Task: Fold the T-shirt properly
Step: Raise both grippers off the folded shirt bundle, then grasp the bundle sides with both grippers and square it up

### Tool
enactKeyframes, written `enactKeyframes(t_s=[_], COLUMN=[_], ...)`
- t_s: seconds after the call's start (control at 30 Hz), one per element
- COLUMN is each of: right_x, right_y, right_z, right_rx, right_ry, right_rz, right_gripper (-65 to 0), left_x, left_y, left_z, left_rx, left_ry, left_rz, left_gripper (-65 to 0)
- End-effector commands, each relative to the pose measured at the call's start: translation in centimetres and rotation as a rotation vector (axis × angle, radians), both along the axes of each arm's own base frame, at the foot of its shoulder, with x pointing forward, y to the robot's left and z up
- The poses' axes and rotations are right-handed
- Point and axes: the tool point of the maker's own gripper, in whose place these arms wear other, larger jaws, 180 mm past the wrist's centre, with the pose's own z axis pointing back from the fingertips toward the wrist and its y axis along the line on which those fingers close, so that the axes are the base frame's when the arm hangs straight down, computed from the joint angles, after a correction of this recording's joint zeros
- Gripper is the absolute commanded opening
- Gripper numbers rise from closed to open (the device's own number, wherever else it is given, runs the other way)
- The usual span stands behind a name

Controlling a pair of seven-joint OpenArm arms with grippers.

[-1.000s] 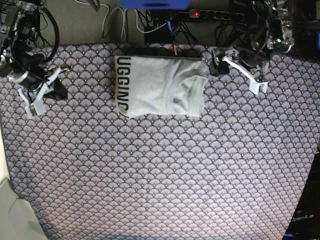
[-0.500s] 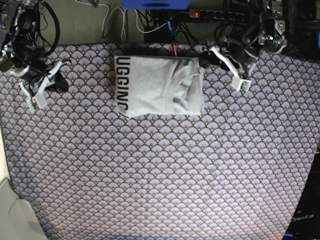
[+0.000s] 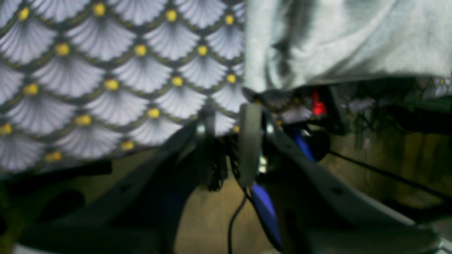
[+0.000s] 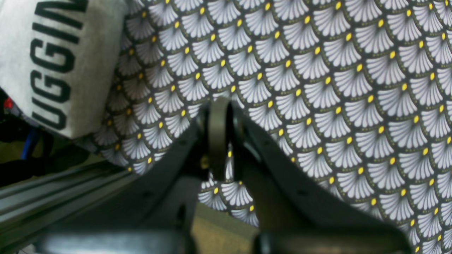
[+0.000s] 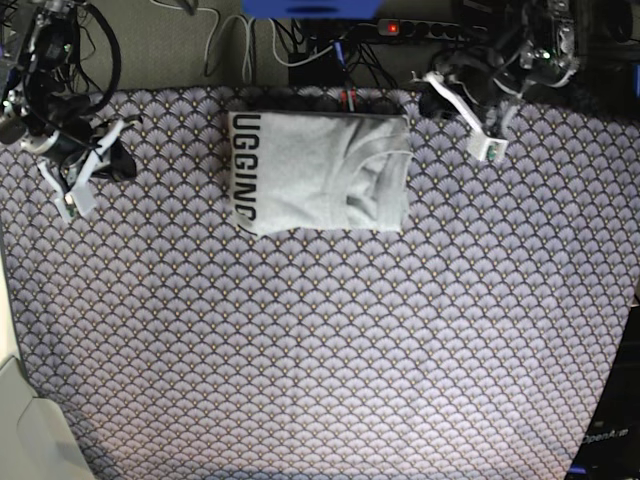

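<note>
In the left wrist view, soft pale grey cotton of the T-shirt [image 3: 339, 38] lay in blurred creases near the far edge of the tablecloth [image 3: 106, 70], whose scalloped fan pattern carried small yellow dots. The left gripper [image 3: 229, 141] sat just short of the shirt's corner, its two dark fingers drawn nearly together with nothing between them.

In the right wrist view, a folded end of the T-shirt [image 4: 60, 63] bearing black block letters lay flat on the tablecloth [image 4: 335, 88]. The right gripper [image 4: 219, 137] was well apart from it, jaws closed on nothing over bare patterned cloth.

In the base view, the T-shirt [image 5: 320, 172] formed a neat, roughly square bundle near the tablecloth's [image 5: 330, 350] far edge, its lettered strip towards the right gripper [image 5: 72, 180], its creased folds towards the left gripper [image 5: 470, 122]. Both grippers stood clear of it
</note>
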Motion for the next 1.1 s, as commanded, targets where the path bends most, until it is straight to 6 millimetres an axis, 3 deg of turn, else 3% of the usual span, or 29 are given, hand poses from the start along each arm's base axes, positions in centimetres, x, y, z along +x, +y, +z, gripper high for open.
enactKeyframes(t_s=[0.0, 0.13, 0.37, 0.63, 0.83, 1.07], right_x=[0.8, 0.9, 1.0, 1.0, 1.5, 2.5], right_y=[-0.1, -0.1, -0.2, -0.2, -0.2, -0.4], right_z=[1.2, 1.3, 1.3, 1.3, 1.7, 2.3], right_rx=[-0.001, -0.001, -0.004, -0.002, -0.002, -0.013], right_ry=[-0.049, -0.052, -0.054, -0.057, -0.072, -0.096], right_rz=[0.01, 0.01, 0.01, 0.008, 0.008, 0.015], right_gripper=[-65.0, -65.0, -65.0, -65.0, -65.0, -65.0], left_x=[0.0, -1.1, -1.3, 1.6, 3.2, 6.3], left_y=[-1.1, -3.6, -5.0, -5.8, -4.7, -5.7], left_z=[0.5, -0.4, -2.7, -2.2, -3.6, -2.2], left_rx=[-0.027, -0.059, -0.013, -0.035, -0.033, -0.062], left_ry=[-0.016, 0.024, 0.068, 0.021, 0.077, 0.015], left_rz=[-0.027, -0.095, -0.109, -0.074, 0.05, 0.074], left_gripper=[-52.8, -58.8, -59.0, -59.1, -59.1, -59.1])
